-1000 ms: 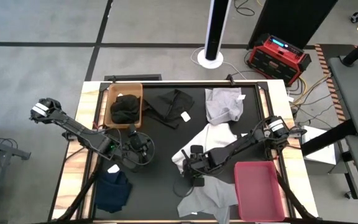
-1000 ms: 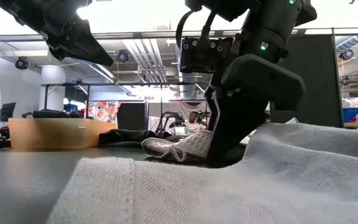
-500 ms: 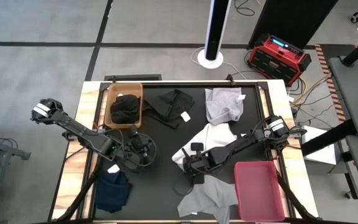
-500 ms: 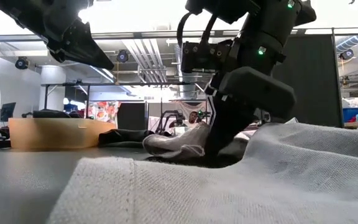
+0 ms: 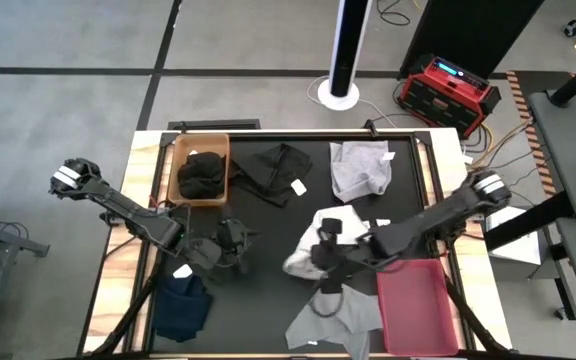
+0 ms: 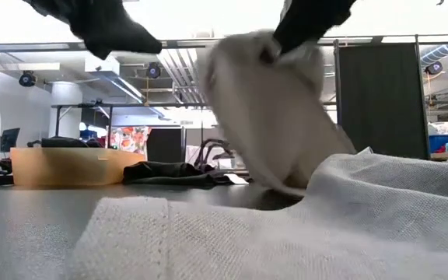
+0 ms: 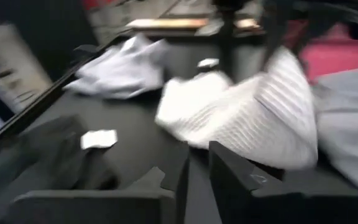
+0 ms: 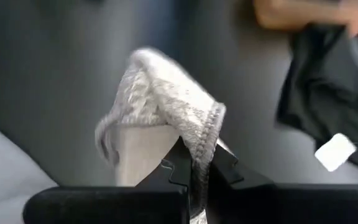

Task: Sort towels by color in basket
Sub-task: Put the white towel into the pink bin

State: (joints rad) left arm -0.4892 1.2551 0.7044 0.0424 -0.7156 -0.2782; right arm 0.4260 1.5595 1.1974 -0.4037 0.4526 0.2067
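Observation:
My right gripper (image 5: 330, 238) is shut on a white towel (image 5: 308, 255) at the table's middle; the towel hangs bunched below it (image 6: 267, 109). My left gripper (image 5: 236, 240) hovers to the left of it, its fingers (image 7: 197, 168) a narrow gap apart with nothing between them. A grey towel (image 5: 338, 315) lies flat at the near edge and another (image 5: 360, 165) at the far right. A black towel (image 5: 278, 170) with a white tag lies at the far middle. A navy towel (image 5: 181, 305) lies near left. A black towel fills the tan basket (image 5: 176, 170). My right gripper pinches the white towel's stitched hem (image 8: 207, 134) between its two fingers. The fingers slant down from the table's right side. The cloth arches over in a fold above the fingertips and hangs slack below them; the near grey towel hides its lower end in the low view.
A red basket (image 5: 418, 305) stands at the near right, beside the near grey towel. The tan basket sits at the far left corner. Bare black tabletop (image 5: 258, 290) lies between the navy towel and the near grey towel.
My right gripper has risen from the tabletop and drawn toward the table's right and far side, with the white towel's edge in its fingers. The towel has been pulled up from a flat heap into a hanging bunch. My left gripper has tipped upward a little.

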